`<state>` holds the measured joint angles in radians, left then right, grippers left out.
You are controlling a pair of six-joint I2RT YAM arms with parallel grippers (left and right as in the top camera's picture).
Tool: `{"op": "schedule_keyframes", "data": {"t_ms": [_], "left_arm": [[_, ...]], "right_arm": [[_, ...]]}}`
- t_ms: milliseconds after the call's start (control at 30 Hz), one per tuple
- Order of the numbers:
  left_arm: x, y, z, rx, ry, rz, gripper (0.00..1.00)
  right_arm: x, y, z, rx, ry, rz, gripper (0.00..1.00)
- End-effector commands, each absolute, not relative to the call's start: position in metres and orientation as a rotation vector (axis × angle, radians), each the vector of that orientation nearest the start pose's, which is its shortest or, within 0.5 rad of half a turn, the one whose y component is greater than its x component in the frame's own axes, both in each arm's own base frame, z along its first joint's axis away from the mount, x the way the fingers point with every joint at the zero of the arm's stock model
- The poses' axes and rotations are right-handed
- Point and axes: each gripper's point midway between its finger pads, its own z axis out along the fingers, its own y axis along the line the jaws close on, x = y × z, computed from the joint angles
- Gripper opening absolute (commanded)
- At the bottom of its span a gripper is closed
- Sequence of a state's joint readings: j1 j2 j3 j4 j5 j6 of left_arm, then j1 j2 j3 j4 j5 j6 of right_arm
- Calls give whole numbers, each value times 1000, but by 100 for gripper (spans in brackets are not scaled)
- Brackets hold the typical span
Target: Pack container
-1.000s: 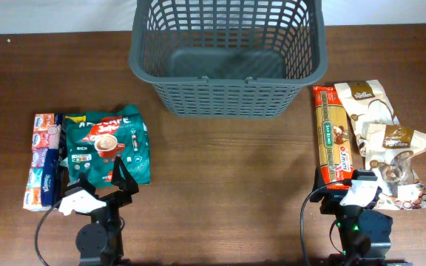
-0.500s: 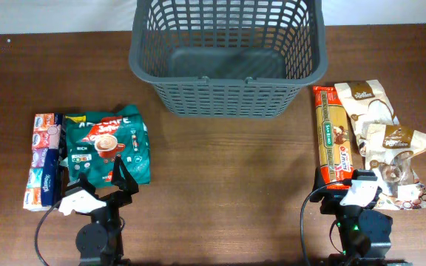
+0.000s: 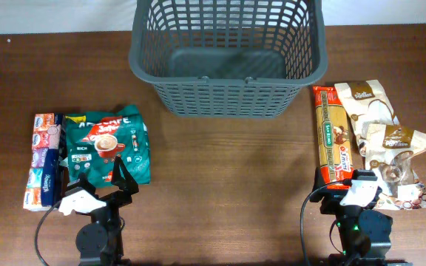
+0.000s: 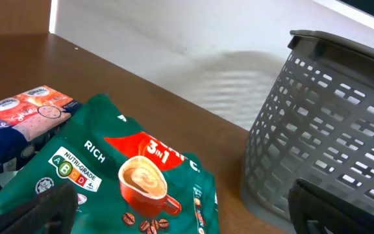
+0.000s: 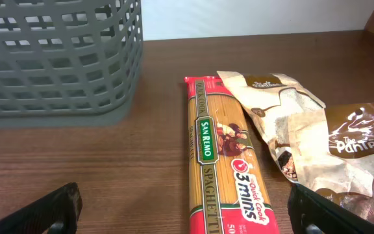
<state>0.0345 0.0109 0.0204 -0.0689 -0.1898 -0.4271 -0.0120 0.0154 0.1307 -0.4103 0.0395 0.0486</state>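
Note:
The dark grey lattice basket (image 3: pixel 228 96) stands empty at the back centre; it also shows in the left wrist view (image 4: pixel 330 130) and the right wrist view (image 5: pixel 50 58). My left gripper (image 3: pixel 103 179) is open and empty at the near end of a green 3-in-1 coffee packet (image 3: pixel 108 144), which fills the left wrist view (image 4: pixel 128 182) between the spread jaws (image 4: pixel 184 214). My right gripper (image 3: pixel 350 182) is open and empty over the near end of a red spaghetti packet (image 3: pixel 331 144), seen between its jaws (image 5: pixel 193 218) in the right wrist view (image 5: pixel 216 156).
Small tissue packets (image 3: pixel 43 159) lie left of the coffee packet. Two beige snack bags (image 3: pixel 364 103) (image 3: pixel 394 159) lie right of the spaghetti, overlapping each other. The brown wooden table (image 3: pixel 220 177) runs between the two groups.

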Motion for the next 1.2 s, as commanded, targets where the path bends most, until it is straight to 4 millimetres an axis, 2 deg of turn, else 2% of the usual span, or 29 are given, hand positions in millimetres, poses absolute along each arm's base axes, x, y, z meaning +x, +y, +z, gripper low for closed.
{"op": "schedule_keyframes", "data": {"t_ms": [0,533,733,867,933,1000,1100,1167], "left_arm": [[242,40,161,-495,1555,-141,99],[242,40,161,-497,1554,-139,99],[242,43,162,-507,1548,-130,99],[245,25,161,-436,1576,-213,99],[246,17,163,-399,1582,-253,99],[245,11,170,-370,1576,-283,99],[242,10,196,-354,1524,-293,99],[236,10,225,-338,1469,-295,99]], "right_arm": [[228,-8,132,77,1858,-5,99],[228,-8,132,77,1858,-5,99],[228,-1,133,65,1855,41,99],[229,12,139,8,1834,114,99],[229,17,151,-14,1803,139,99],[228,20,173,-29,1749,150,99],[220,20,219,-37,1651,146,99],[212,20,251,-41,1590,144,99]]}}
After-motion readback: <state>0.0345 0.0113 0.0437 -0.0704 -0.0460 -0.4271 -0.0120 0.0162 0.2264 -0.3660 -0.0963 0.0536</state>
